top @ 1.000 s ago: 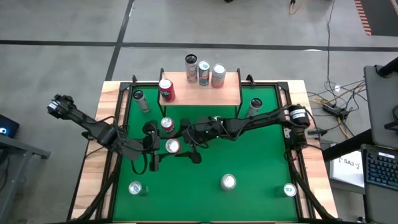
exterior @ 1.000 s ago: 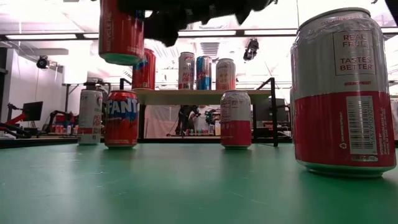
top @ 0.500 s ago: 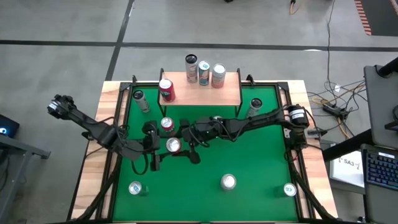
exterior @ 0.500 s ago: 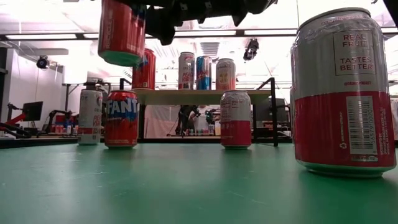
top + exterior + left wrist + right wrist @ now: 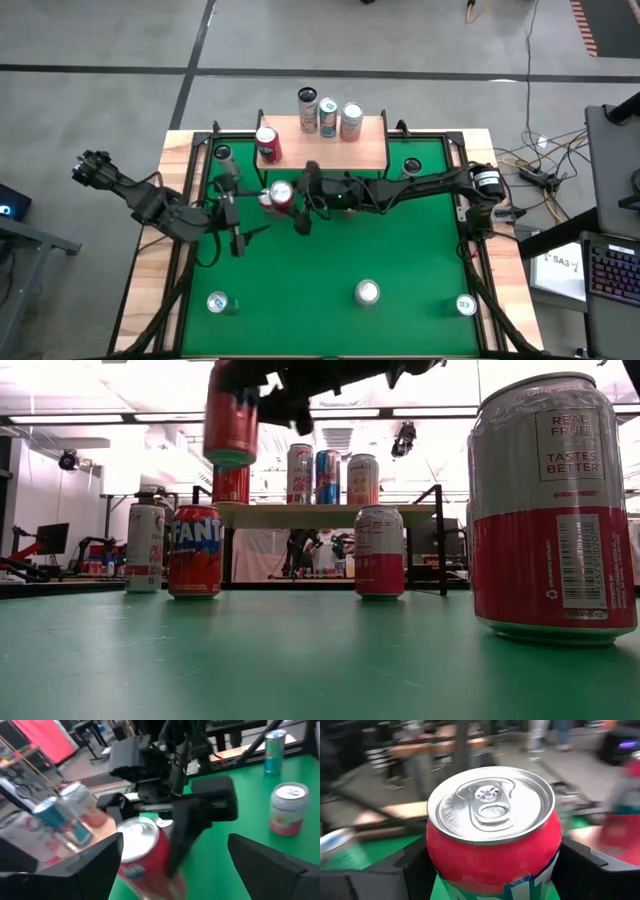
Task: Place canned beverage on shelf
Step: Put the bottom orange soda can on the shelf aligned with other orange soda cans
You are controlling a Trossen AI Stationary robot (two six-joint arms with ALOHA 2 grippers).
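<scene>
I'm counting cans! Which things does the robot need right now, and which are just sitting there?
Needed: red can, held up by the right gripper; shelf.
Just sitting: four cans on the shelf; Fanta can; three cans along the table's front; left gripper, open and empty.

Landmark: shelf, at the table's far edge.
On the shelf: four cans.
Just before the shelf: held can, above the table.
Far before the shelf: three cans.
</scene>
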